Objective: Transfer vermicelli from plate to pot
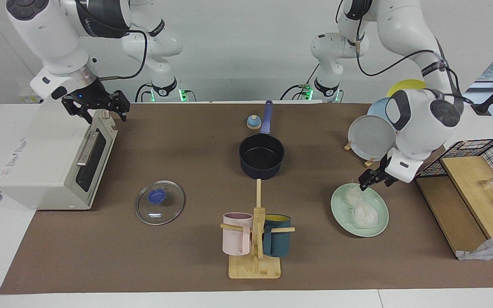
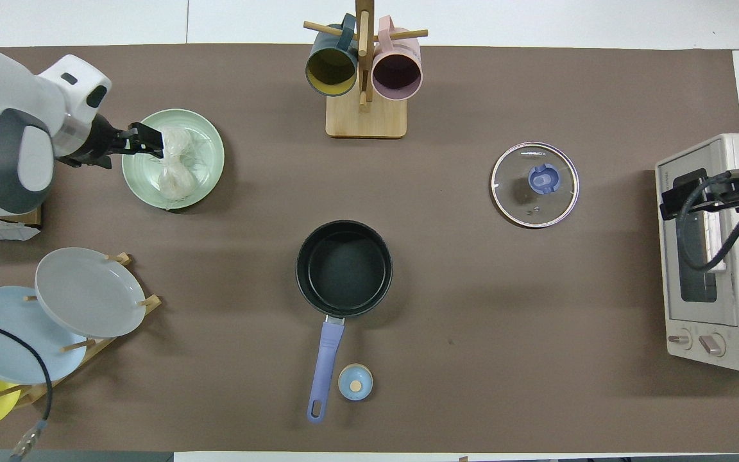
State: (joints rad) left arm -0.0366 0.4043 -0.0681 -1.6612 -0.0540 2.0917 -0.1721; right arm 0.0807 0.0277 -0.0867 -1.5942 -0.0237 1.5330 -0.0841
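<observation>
Vermicelli point(image 1: 360, 208): two glassy whitish clumps on the round mint plate point(image 1: 379, 224), toward the left arm's end of the bench. Left gripper point(image 1: 373, 178) hangs over the plate's rim, fingers spread, holding nothing. One dark pot point(image 1: 261, 156), black inside, mid-bench, bare brown mat around it. Right gripper point(image 1: 97, 106), spread, waits over the toaster oven point(image 1: 45, 162).

Bare brown bench point(image 1: 315, 179) lies between the round mint-green plate point(image 1: 375, 229) under my left tool point(image 1: 373, 180) and the dark navy saucepan point(image 1: 261, 156), an open way for me. The wooden mug rack's upright peg point(image 1: 258, 193) stands well apart from the saucepan, farther from me. The wooden plate rack with its grey plate point(image 1: 371, 137) stands near the green plate, on my side of it.
</observation>
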